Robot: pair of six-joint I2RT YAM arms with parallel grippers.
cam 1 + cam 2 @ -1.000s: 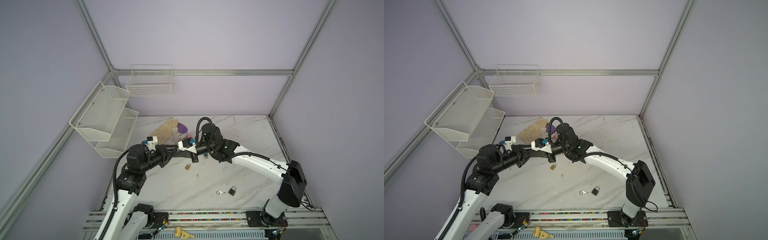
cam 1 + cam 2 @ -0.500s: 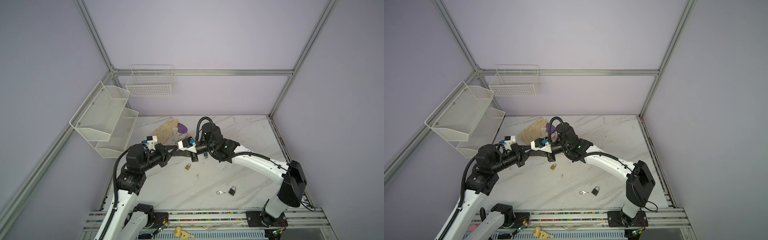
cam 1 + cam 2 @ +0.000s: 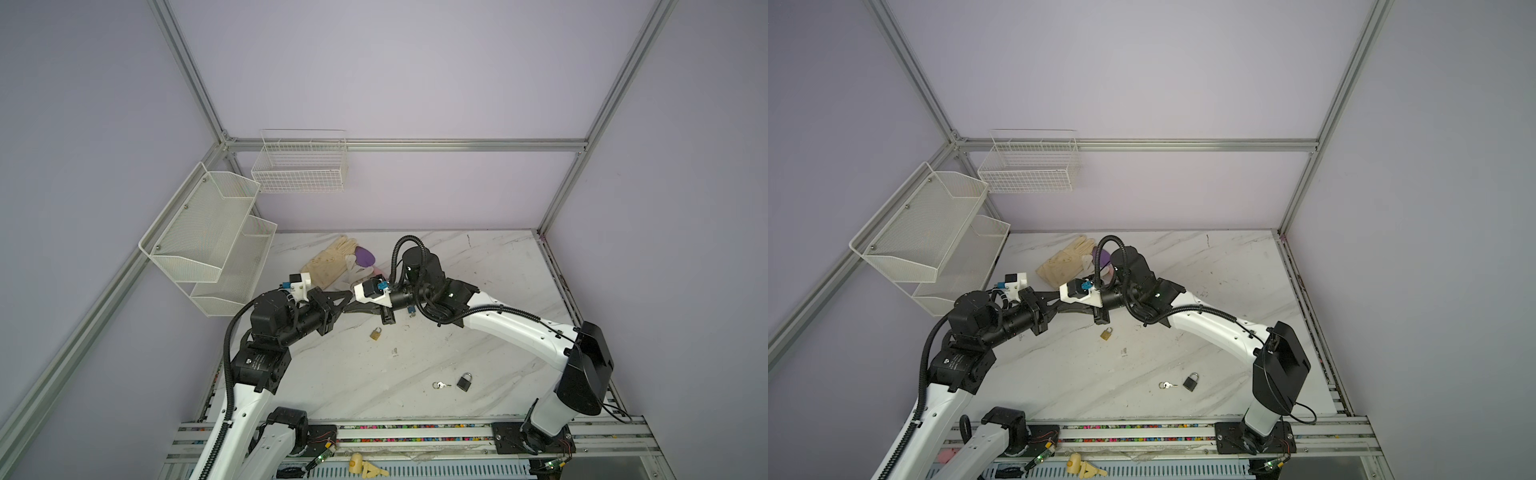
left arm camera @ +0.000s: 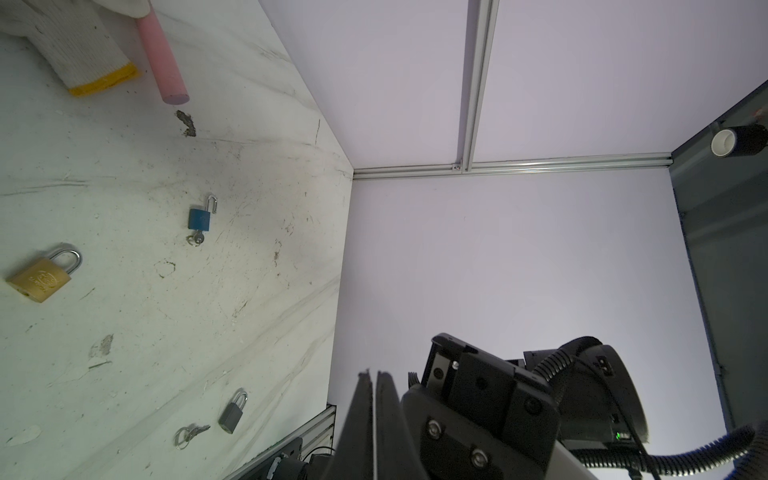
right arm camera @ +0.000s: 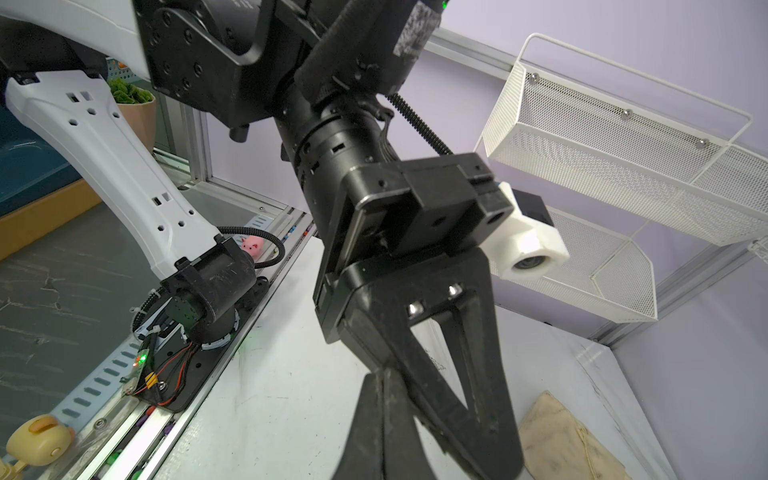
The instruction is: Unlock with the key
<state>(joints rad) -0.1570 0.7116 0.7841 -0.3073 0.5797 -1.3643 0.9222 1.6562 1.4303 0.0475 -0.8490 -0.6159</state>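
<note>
Pincers: left gripper [image 4: 374, 376] pressed together, right gripper [image 5: 381, 376] pressed together | tips adjacent above table [image 3: 478, 270] | brass padlock [image 3: 375, 333] lies nearby | key [image 3: 440, 385] beside dark padlock [image 3: 464, 381]

Scuffed, matt marble-look tabletop [image 4: 137, 340]; satin brass padlock [image 4: 38, 279] with glossy steel shackle; beyond the padlock, knitted cloth glove [image 4: 70, 41], smooth matt pink rod [image 4: 162, 58]

A robot lab cell: aluminium frame [image 3: 403, 144], plain lilac walls [image 3: 415, 75], marble-look tabletop [image 3: 498, 257]
</note>
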